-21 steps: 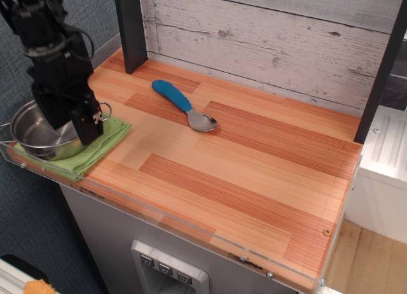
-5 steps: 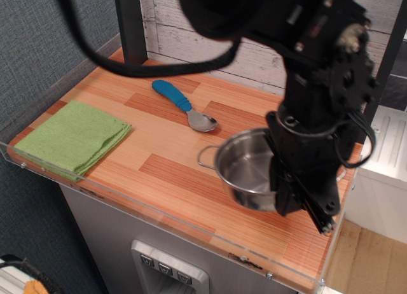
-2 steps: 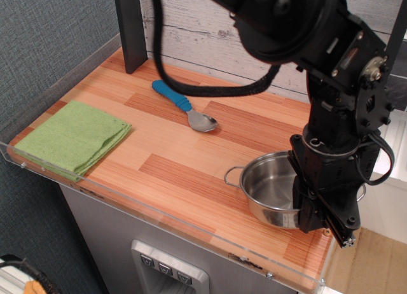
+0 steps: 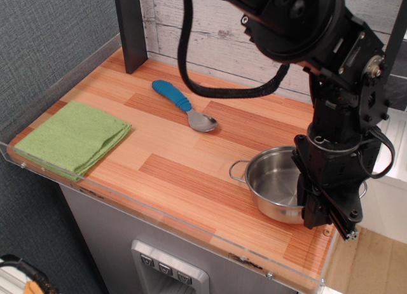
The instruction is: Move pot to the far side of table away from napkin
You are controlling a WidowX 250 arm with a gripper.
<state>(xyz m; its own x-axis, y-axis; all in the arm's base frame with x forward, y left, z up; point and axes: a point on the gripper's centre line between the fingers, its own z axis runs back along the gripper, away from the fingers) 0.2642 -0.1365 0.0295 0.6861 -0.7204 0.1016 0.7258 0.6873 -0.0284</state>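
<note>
Probably a lab: acrylic-rimmed table [image 4: 191,160], faux-plank backdrop [image 4: 254,33].

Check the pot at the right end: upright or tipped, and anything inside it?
Upright and empty: the pot shows its open mouth upward, bare steel inside, by the gripper.

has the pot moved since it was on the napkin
Yes. The pot went right across the table, away from the green napkin.
</note>
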